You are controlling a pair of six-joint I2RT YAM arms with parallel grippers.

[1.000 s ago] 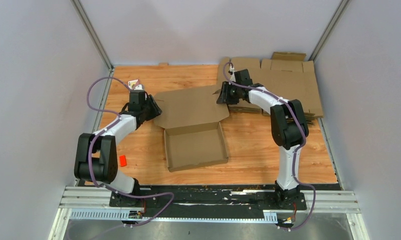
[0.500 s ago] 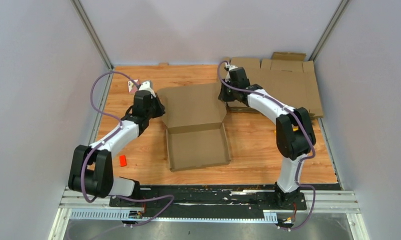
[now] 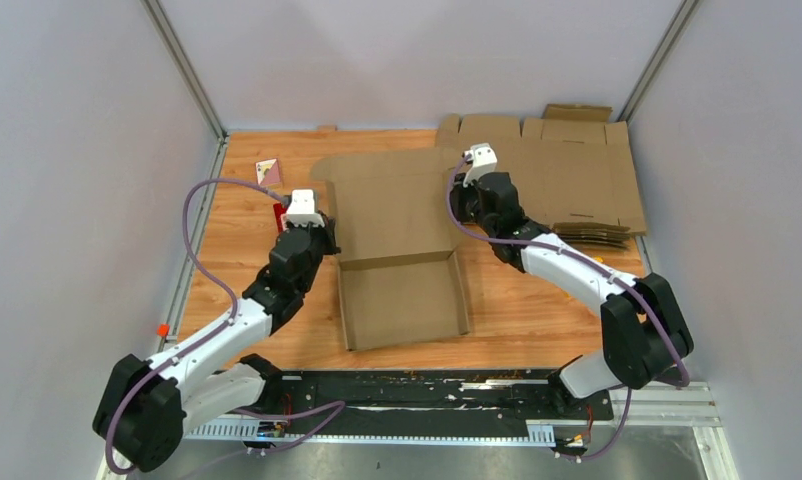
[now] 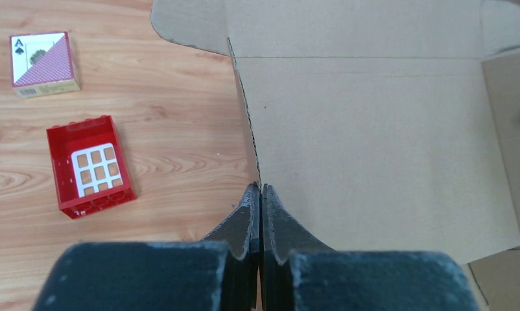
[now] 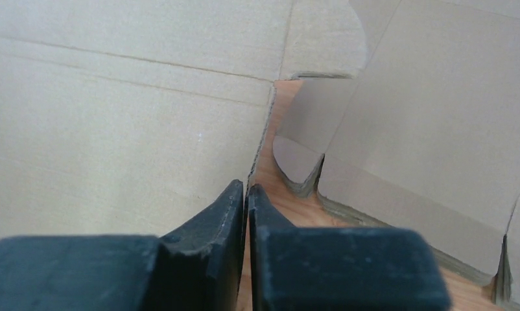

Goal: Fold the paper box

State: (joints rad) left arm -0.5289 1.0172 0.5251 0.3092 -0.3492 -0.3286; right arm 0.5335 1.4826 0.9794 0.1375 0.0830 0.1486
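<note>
The paper box (image 3: 402, 300) is a shallow brown cardboard tray on the wooden table, with its wide lid (image 3: 392, 205) raised behind it. My left gripper (image 3: 327, 235) is shut on the lid's left edge; in the left wrist view the gripper (image 4: 260, 188) pinches that edge, with the lid panel (image 4: 374, 142) to its right. My right gripper (image 3: 461, 205) is shut on the lid's right edge; in the right wrist view the gripper (image 5: 246, 188) clamps the panel (image 5: 115, 142) at its side cut.
A pile of flat brown cardboard sheets (image 3: 567, 175) lies at the back right, close behind the right gripper (image 5: 432, 129). A small red box (image 4: 89, 165) and a card deck (image 4: 43, 63) lie left of the lid. A small orange piece (image 3: 162, 328) sits by the left rail.
Both grippers have swung the lid up from lying back towards upright. Both arms' elbows swung outward and back and the box slid slightly nearer.
</note>
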